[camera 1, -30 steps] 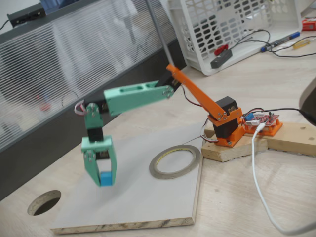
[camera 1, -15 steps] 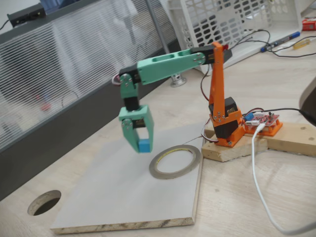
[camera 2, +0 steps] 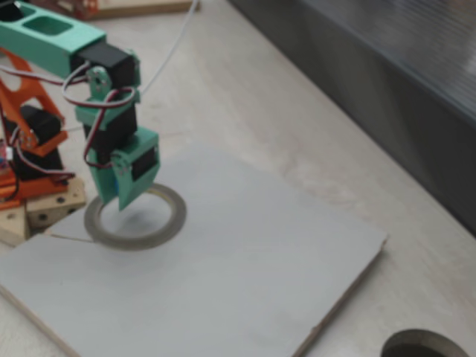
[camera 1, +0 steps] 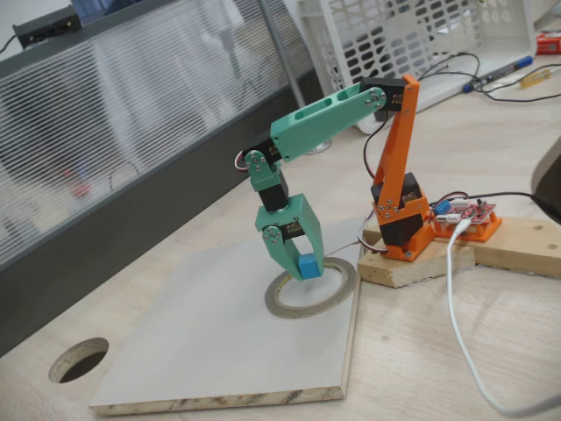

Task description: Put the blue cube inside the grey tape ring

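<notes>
The blue cube [camera 1: 308, 266], clamped in the end effector [camera 1: 301, 266], has been carried over the grey tape ring [camera 1: 312, 288]; it should be centred over the opening before release.

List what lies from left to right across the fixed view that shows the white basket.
Round hole in the tabletop → gripper holding the blue cube above the grey tape ring → orange arm base → red circuit board.

Tool [camera 1: 301, 263] with blue cube [camera 1: 308, 266] now swung rightward and lowered over the grey tape ring [camera 1: 333, 301].
</notes>
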Action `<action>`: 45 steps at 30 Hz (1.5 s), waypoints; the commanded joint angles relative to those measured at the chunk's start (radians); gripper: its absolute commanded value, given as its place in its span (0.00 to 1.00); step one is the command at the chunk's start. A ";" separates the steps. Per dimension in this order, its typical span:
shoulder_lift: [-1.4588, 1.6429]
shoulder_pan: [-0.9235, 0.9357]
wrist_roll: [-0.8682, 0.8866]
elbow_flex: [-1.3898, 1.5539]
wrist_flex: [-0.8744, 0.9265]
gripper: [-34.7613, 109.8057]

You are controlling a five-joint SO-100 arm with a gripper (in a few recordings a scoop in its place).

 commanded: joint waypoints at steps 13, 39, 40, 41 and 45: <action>0.029 0.003 0.018 0.009 0.000 0.27; 0.029 0.003 0.020 0.003 0.014 0.36; 0.029 0.003 0.020 0.009 0.015 0.39; 0.028 0.003 0.020 0.011 0.017 0.42; 0.028 0.003 0.020 0.011 0.061 0.51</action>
